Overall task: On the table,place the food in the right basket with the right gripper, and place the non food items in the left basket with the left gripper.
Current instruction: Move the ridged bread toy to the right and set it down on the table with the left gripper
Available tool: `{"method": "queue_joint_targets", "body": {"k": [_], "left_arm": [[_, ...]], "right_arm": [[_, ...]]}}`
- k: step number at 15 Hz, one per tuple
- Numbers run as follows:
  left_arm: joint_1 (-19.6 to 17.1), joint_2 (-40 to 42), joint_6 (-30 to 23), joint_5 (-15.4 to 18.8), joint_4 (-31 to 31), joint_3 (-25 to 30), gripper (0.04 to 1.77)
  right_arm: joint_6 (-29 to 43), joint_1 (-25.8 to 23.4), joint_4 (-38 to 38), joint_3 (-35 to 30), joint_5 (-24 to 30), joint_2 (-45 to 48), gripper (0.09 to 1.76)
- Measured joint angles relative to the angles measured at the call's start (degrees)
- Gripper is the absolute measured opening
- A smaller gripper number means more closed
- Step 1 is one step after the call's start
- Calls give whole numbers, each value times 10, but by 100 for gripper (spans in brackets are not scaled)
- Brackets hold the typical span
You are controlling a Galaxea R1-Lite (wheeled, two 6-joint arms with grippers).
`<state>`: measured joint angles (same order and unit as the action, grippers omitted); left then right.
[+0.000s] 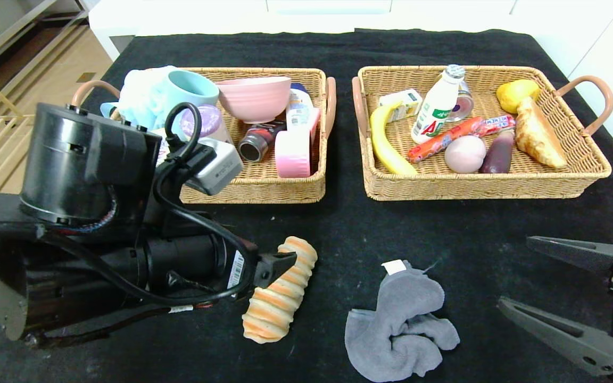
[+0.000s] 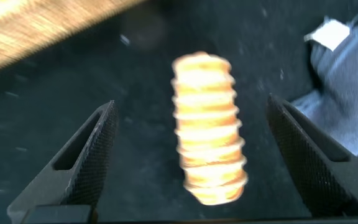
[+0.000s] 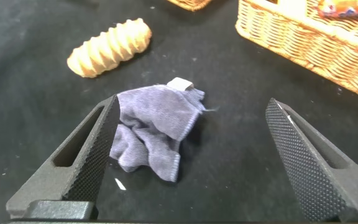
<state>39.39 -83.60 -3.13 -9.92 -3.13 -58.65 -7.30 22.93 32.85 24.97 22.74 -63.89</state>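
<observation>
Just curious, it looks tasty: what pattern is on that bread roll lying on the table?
The bread roll has orange-brown and cream stripes across its ridges, clearest in the head view.

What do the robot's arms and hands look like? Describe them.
The left arm is black, built of bulky cylindrical joints, with looping black cables, a white barcode label and a silver-grey box. Left hand and right hand each have two dark grey, tapered, wedge-shaped fingers with fine cross-hatched grip texture on their inner faces.

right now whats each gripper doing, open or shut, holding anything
Left gripper: open, holding nothing, fingers either side of the ridged bread roll.
Right gripper: open, holding nothing, facing the grey cloth.
</observation>
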Motion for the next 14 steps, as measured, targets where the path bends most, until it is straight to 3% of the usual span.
{"method": "queue_joint_targets", "body": {"k": [5,14], "left_arm": [[20,-33,-10,-3,-2,10,171],[37,-103,-9,-49,1,6,172]], "right_arm": [[-5,1,0,-3,-3,-4,171],[-5,1,1,-3,-3,0,171]]}}
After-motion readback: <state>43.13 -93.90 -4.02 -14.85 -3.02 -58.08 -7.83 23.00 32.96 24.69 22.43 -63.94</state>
